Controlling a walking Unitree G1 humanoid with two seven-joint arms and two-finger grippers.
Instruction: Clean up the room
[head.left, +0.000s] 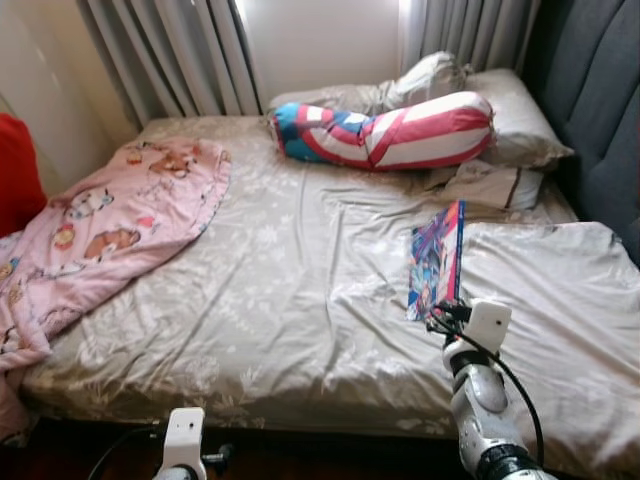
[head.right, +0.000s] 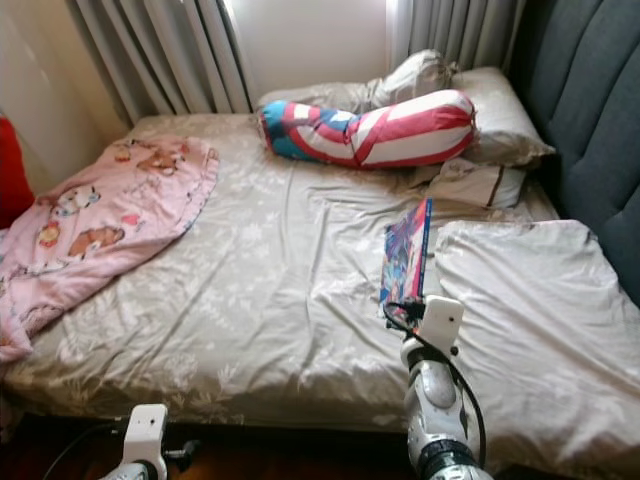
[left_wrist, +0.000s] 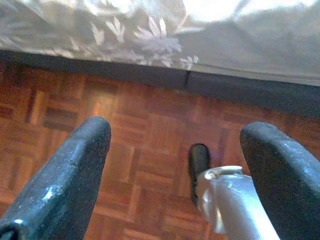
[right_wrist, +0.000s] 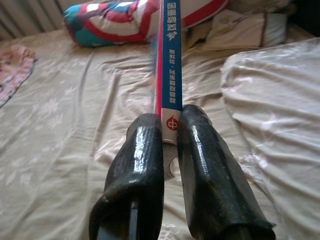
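A wide bed (head.left: 300, 300) holds a pink blanket (head.left: 110, 225) at left and a striped bolster (head.left: 385, 130) far back. The right gripper (right_wrist: 170, 135) pinches a book (head.left: 437, 258) upright near the right; the left gripper (left_wrist: 175, 150), fingers spread, hangs over wooden floor (left_wrist: 145, 145)

Pink blanket (head.left: 110, 225) (left edge) cut off

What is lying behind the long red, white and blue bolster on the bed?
Behind the bolster lie beige pillows and a bunched-up cloth near the curtains. The bolster covers their lower parts, so anything tucked there cannot be seen.
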